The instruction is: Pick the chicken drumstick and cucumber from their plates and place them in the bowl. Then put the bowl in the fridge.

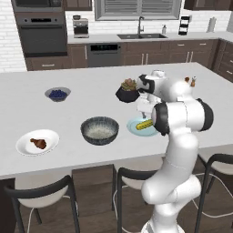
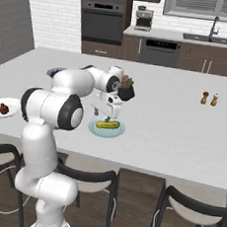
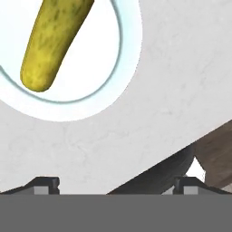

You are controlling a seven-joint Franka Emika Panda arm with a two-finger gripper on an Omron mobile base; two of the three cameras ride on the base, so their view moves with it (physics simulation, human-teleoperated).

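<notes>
The hand (image 2: 106,118) was held spread wide just above the cucumber (image 2: 108,124), which lay on the pale blue-green plate (image 2: 116,131) on the tabletop (image 2: 173,127), apparently so that it could be straddled and lifted toward the bowl (image 1: 99,130).

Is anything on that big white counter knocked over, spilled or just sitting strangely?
Nothing stands out. The cucumber lies on its blue-green plate, the chicken drumstick on its white plate, and the grey bowl stands upright between them. The plant pot and berry bowl are upright too. The open gripper hangs over the cucumber.
</notes>
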